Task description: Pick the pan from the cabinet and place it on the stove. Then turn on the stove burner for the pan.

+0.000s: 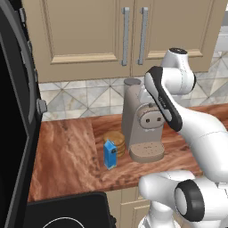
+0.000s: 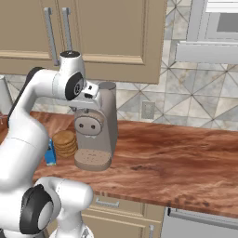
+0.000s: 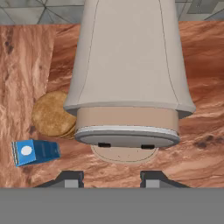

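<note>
On the left base view, the arm point(image 1: 178, 111) is seen bent over a wooden counter point(image 1: 67, 156). A tan coffee machine point(image 1: 140, 127) stands on the counter. A blue carton point(image 1: 110, 154) stands just beside a stack of round cookies point(image 1: 115, 140), and both are left of the machine. The cabinet point(image 1: 89, 35) is hung above, and its two doors are shut. A corner of the black stove point(image 1: 67, 213) is seen at the bottom left. The pan is not seen, so where it sits cannot be told.

From the right base view, the same machine point(image 2: 95, 132) is seen with the hand held just above and in front of it. The carton point(image 2: 50, 153) is partly hidden by the arm point(image 2: 28, 135). The cabinet point(image 2: 107, 32) doors are shut here too.

Through the hand view, the machine point(image 3: 129, 78) is looked down on from above. The gripper point(image 3: 112, 180) is held over the counter point(image 3: 26, 74) near the front of the machine. Its two fingertips point(image 3: 70, 179) are set apart, with nothing held between them and nothing touched. The cookies point(image 3: 50, 114) and the carton point(image 3: 35, 152) lie to the left.
</note>
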Controlling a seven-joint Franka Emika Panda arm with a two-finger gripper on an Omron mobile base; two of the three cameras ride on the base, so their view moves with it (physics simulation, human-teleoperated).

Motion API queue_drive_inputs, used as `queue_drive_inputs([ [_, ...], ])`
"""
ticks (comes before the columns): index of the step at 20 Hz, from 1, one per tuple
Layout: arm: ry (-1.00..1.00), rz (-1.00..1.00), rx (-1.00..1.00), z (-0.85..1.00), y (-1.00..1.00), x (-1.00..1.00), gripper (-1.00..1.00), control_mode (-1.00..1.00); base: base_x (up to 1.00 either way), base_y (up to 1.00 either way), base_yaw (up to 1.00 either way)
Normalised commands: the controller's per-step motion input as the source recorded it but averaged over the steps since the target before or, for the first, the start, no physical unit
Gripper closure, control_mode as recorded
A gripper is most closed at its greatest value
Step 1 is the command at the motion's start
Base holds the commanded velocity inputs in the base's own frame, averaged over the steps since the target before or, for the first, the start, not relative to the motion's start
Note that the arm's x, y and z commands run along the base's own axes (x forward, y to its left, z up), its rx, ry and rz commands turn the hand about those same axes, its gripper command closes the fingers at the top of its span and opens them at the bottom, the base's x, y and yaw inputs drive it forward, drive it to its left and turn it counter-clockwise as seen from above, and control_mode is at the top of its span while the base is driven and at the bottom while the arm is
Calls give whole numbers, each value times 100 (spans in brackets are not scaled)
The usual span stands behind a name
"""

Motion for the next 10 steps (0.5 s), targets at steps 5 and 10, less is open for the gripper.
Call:
queue_drive_inputs([
  [5, 0, 1, -1, 0, 9, -4, -100, -100, 0, 0, 0],
  [10, -22, 2, -3, 11, 31, -29, -100, -100, 0, 0, 0],
])
